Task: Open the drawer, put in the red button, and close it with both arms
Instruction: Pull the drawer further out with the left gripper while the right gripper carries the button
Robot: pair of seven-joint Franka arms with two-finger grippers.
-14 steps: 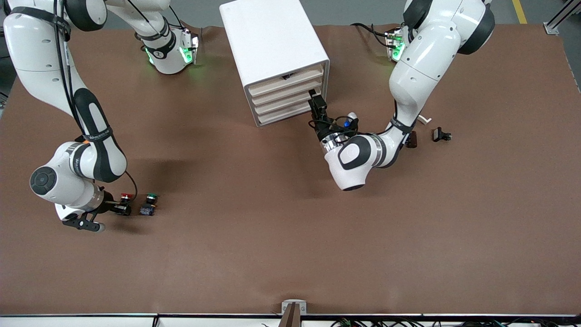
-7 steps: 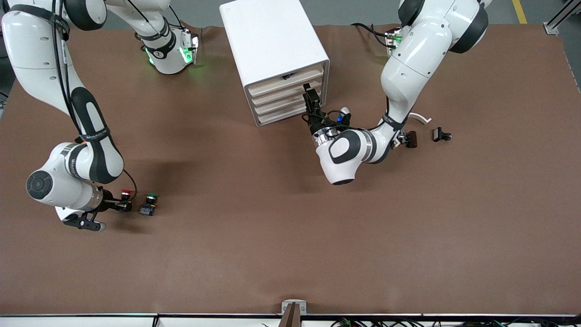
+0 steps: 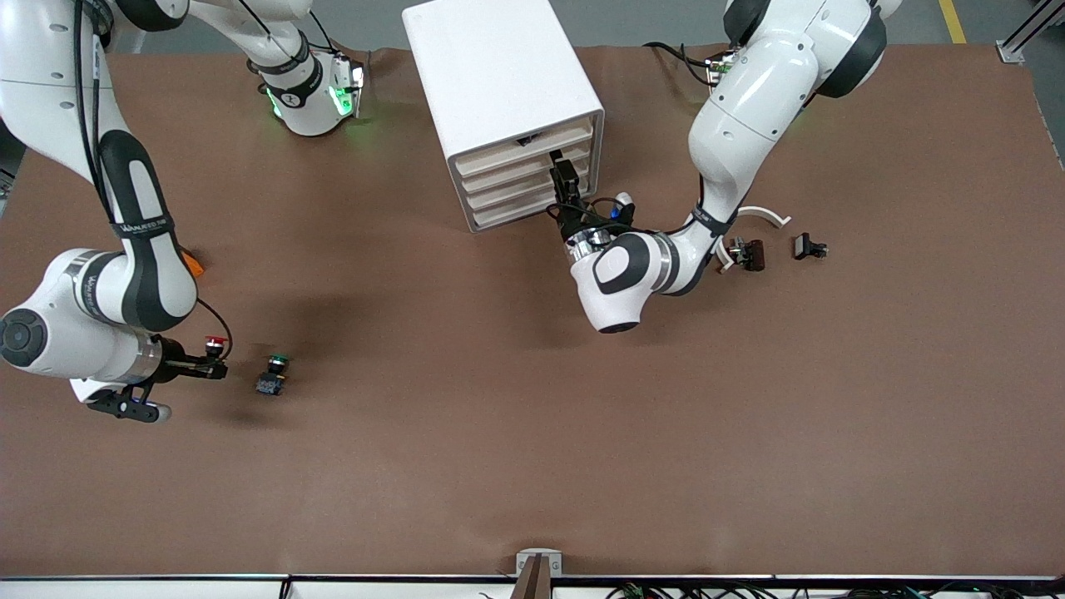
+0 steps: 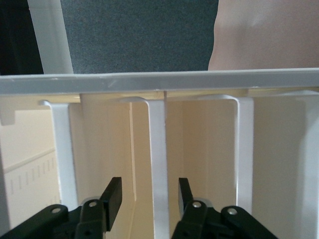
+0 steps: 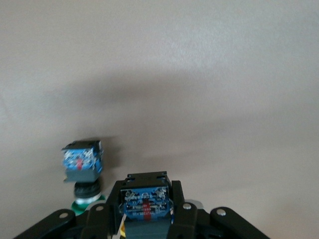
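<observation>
Red button clamped in right pincer, lifted above bench. Left pincer apart, straddling drawer handle.

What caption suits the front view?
Right gripper holds the red button beside the green button; left gripper open at the cabinet drawers.

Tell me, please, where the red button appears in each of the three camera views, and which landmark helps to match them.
Front view: the red button is held in the right gripper, toward the right arm's end of the table, beside the green button.
Right wrist view: only its blue-grey body shows, clamped between the gripper's fingers.
Left wrist view: not in it; the drawer cabinet fills most of it.
Shared landmark: the green button, in the front and right wrist views.
</observation>
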